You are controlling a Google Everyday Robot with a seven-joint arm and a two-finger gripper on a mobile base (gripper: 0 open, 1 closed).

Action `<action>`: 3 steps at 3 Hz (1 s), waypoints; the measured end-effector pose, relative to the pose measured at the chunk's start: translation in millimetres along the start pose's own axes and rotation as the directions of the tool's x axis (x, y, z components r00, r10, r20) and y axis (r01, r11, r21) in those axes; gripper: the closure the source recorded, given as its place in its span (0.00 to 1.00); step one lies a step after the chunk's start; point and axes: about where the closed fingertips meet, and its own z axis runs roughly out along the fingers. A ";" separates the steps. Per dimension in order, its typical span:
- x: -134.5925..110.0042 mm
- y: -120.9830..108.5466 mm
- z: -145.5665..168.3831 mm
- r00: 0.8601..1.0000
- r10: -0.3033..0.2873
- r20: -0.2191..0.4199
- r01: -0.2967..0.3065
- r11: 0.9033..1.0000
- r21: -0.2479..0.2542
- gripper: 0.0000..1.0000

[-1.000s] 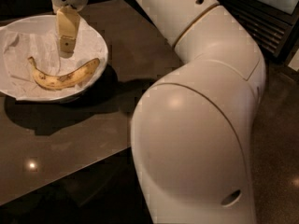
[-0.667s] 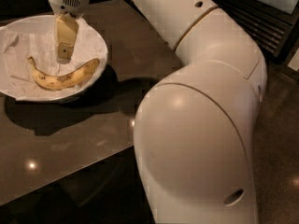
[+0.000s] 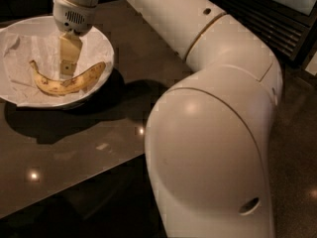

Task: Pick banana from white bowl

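The banana (image 3: 74, 82) is yellow with brown speckles. It lies curved on crinkled white paper in the white bowl (image 3: 107, 47) at the upper left of the camera view. My gripper (image 3: 66, 69) hangs from the arm's white wrist and points down at a slant into the bowl. Its tip is right over the middle of the banana, at or just above its surface. The gripper hides none of the banana's middle.
The bowl stands on a dark glossy table (image 3: 99, 138) whose front edge runs across the lower left. My large white arm (image 3: 213, 133) fills the right half of the view. A dark slatted structure (image 3: 267, 19) is at the upper right.
The gripper has come down and slightly left, from above the bowl's centre to the banana's middle. The banana and bowl have not moved.
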 end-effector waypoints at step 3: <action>6.9 -1.6 35.0 1.000 0.004 -0.028 -0.006 0.997 -0.077 0.30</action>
